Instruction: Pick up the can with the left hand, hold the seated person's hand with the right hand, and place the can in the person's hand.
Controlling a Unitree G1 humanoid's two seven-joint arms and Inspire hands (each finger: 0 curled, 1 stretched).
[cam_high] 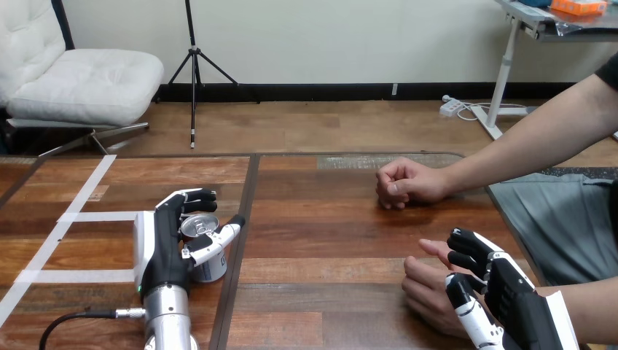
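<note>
A silver can stands upright on the wooden table at the left, its closed top facing up. My left hand is wrapped round it, fingers curled over the far side of the rim and thumb pressing its near right side. At the lower right, my right hand is held up close to the person's hand. Its fingers and thumb are held apart, not gripping that hand. The person's hand rests low over the table, fingers loosely bent.
The person's other hand is a loose fist resting on the table at centre right, its forearm running off to the upper right. White tape lines mark the table's left part. A dark seam splits the tabletop.
</note>
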